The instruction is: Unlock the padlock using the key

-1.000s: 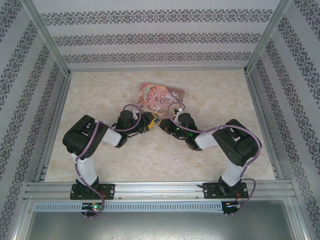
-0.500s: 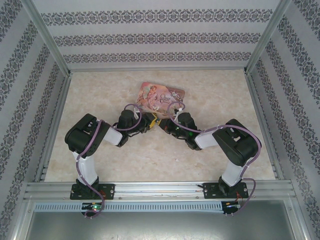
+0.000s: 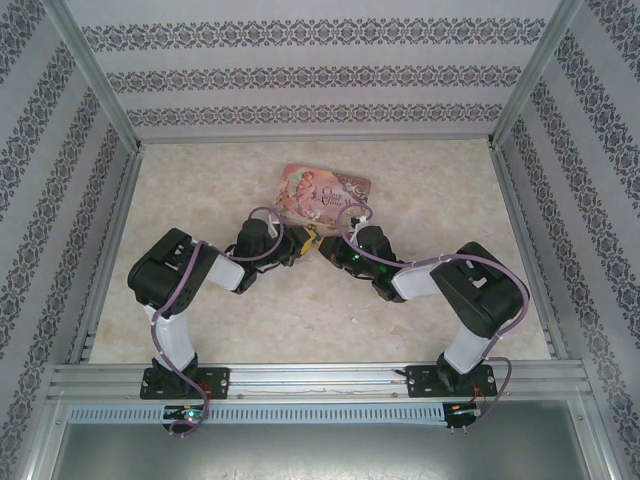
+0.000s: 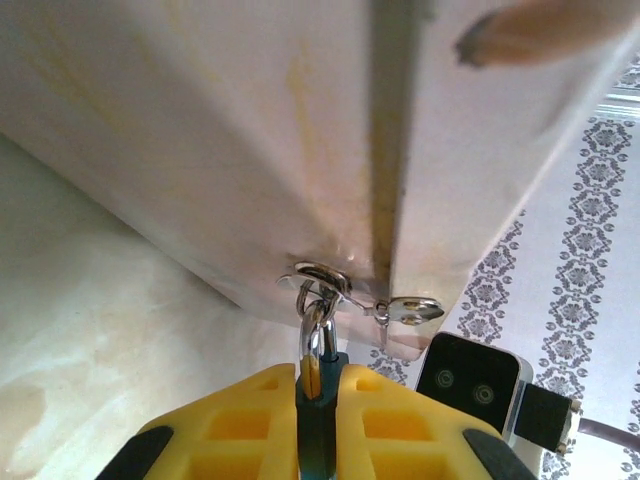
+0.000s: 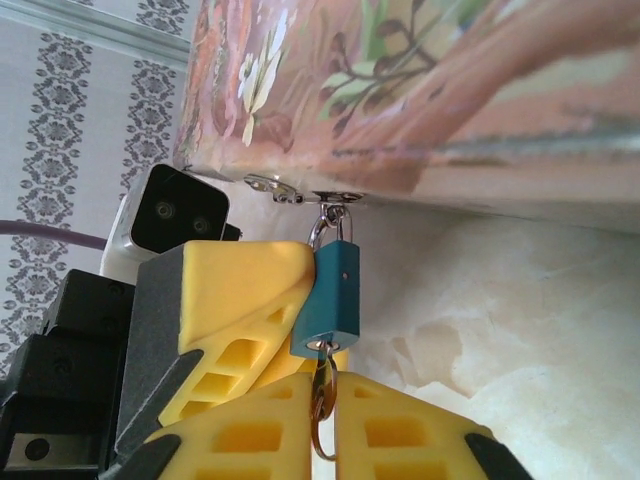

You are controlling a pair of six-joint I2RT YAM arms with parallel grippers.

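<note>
Jaws are closed on both sides: the right gripper (image 5: pixel 322 405) pinches the key (image 5: pixel 321 385), seemingly seated in the keyhole, and the left gripper (image 4: pixel 318 395) clamps the padlock (image 5: pixel 334 288) by its body. Twisting off-axis could bend the thin key or slip it. A loose left hold would let the body spin or drag the tin (image 3: pixel 322 192). The padlock's long axis runs from the keyhole end, facing the right gripper, to the shackle, which points into the tin's clasp (image 5: pixel 300 190), midway towards the far edge of the table (image 3: pixel 200 200).

At 6 o'clock, the key (image 5: pixel 320 405) sits mostly hidden inside the right tool (image 5: pixel 322 385); the left tool (image 4: pixel 320 372) covers the padlock (image 4: pixel 326 425) body.
</note>
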